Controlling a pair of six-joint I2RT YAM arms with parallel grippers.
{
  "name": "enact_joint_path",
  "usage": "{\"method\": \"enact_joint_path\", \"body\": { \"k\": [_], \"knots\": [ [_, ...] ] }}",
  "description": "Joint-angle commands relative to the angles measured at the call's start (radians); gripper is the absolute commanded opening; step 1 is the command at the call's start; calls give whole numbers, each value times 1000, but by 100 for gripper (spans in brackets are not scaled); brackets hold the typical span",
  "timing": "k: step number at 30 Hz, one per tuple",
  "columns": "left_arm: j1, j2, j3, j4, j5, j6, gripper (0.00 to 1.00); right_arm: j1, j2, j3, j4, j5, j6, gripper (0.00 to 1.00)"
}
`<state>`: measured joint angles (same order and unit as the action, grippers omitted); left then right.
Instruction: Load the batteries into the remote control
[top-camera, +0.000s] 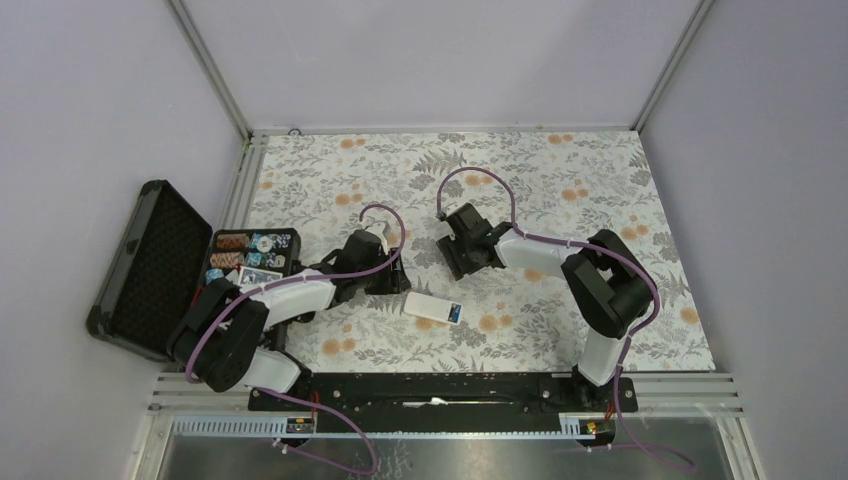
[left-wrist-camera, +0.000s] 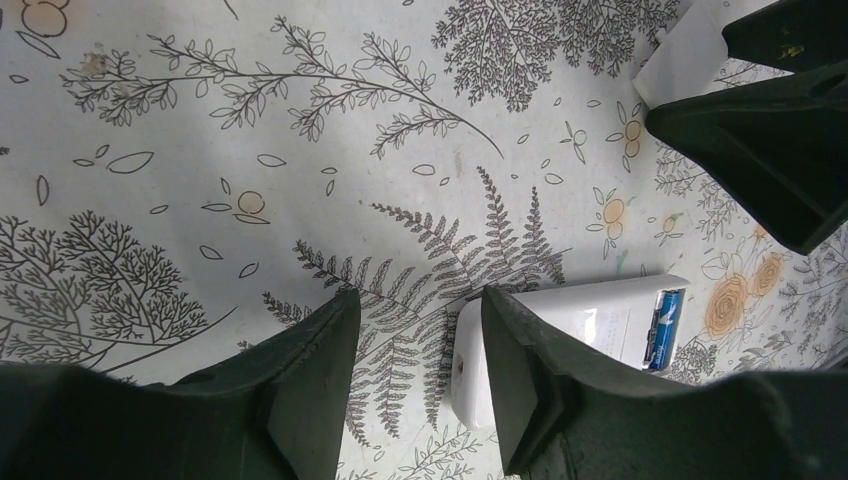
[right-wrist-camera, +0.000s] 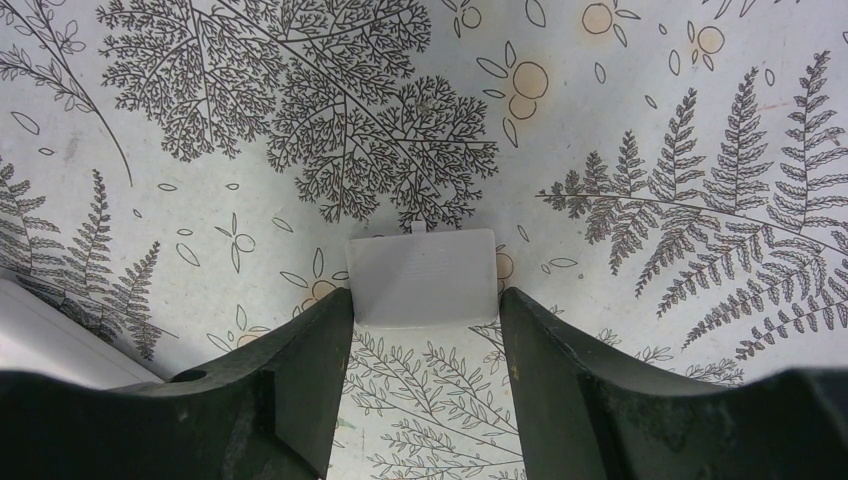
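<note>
The remote control (top-camera: 430, 307) lies back up on the floral table, its white back showing (left-wrist-camera: 590, 325) in the left wrist view. One blue battery (left-wrist-camera: 667, 330) sits in the open bay at its end (top-camera: 455, 314). My left gripper (top-camera: 385, 263) is open just above the remote's other end. Mostly table shows between its fingertips (left-wrist-camera: 418, 312), and the right finger overlaps the remote's edge. My right gripper (top-camera: 458, 243) is farther back, its fingers on both sides of a thin white battery cover (right-wrist-camera: 424, 278). That cover (left-wrist-camera: 685, 55) also shows between those fingers from the left wrist.
An open black case (top-camera: 150, 268) with poker chips (top-camera: 245, 255) stands at the left, beside my left arm. A metal rail (top-camera: 450, 385) runs along the near table edge, and walls close in the back and sides.
</note>
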<state>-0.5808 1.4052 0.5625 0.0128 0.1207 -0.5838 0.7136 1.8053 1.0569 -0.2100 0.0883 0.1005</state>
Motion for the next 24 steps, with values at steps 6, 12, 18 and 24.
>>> {"method": "enact_joint_path", "body": {
  "k": [6,12,18,24],
  "knots": [
    [4,27,-9,9,22,6,53,22,10,-34,-88,8,0,63],
    [4,35,-6,9,26,6,53,34,7,-33,-98,21,-4,66],
    [4,36,-5,9,25,6,53,37,8,-29,-107,26,-4,66],
    [4,35,-4,6,24,7,53,41,8,-29,-108,28,-4,58]
  ]
}}
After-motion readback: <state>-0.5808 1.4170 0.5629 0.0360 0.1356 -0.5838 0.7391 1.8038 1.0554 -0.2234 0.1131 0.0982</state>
